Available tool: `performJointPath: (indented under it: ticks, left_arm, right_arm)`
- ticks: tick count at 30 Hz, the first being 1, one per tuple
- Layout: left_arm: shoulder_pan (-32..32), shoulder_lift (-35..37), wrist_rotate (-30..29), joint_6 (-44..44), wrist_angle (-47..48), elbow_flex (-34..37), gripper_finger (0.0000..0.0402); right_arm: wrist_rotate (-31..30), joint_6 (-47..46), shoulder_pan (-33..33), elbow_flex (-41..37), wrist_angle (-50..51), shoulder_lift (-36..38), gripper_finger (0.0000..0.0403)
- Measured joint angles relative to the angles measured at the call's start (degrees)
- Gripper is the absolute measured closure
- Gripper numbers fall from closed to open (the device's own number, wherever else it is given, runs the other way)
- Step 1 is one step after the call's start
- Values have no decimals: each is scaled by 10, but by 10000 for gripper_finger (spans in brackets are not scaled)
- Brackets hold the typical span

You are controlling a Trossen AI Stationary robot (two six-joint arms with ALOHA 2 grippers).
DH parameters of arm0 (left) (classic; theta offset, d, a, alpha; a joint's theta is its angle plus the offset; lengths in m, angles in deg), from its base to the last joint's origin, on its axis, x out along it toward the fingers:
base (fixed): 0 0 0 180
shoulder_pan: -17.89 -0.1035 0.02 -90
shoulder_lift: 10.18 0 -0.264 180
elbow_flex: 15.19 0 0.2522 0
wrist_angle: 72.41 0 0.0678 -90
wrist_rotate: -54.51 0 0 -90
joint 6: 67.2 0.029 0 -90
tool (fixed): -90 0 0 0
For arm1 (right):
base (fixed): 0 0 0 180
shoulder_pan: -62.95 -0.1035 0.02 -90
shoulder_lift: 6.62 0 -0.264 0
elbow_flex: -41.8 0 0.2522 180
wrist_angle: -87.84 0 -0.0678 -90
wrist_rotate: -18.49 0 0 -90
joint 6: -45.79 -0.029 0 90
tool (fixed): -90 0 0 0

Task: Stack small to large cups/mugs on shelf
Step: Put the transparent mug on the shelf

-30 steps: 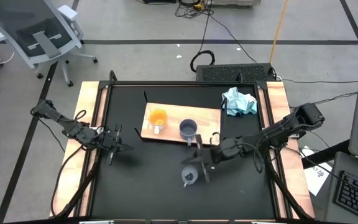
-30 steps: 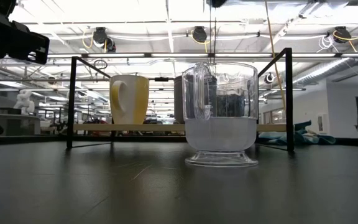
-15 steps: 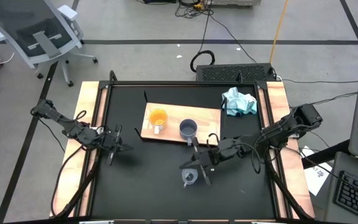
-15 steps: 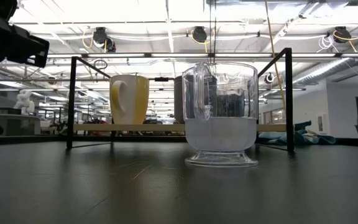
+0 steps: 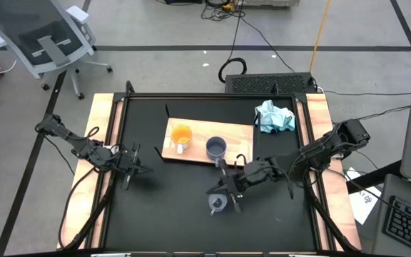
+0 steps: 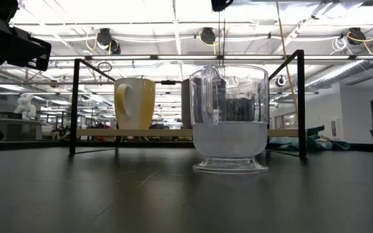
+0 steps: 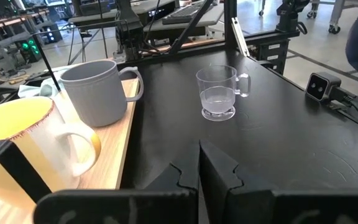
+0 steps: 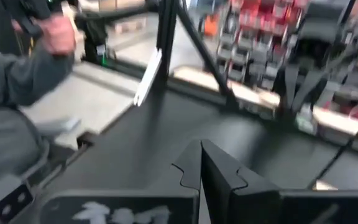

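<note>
An orange mug with a white handle and a blue-grey mug stand upright on the light-wood board. A clear glass cup stands upright on the black table, on the near side of the board; it also shows in the low view. My right gripper is shut and hovers above the table, just beyond the glass cup, which its wrist view does not show. My left gripper is shut and empty at the table's left; its wrist view looks at all three cups.
A crumpled light-blue cloth lies at the back right. A black metal frame rims the table. A small camera sits at the table's near edge. A person in a grey sleeve is at the table's near side.
My right gripper has moved a little toward the table's left edge, closing in above the glass cup. The cups have kept still.
</note>
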Motion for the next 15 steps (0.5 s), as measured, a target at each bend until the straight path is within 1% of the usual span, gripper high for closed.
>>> performJointPath:
  ticks: [4,8,11,13,15]
  left_arm:
    - [0,0,0,0,0,0,392]
    - [0,0,0,-1,0,0,391]
    - [0,0,0,-1,-1,0,391]
    - [0,0,0,0,-1,0,392]
    - [0,0,0,2,-1,0,391]
  right_arm:
    - [-1,-33,10,62,149,0,403]
    - [-2,-65,18,103,229,0,403]
    - [-1,-104,27,136,317,0,403]
    - [-2,-125,35,149,367,0,403]
    - [-2,-144,41,155,395,0,403]
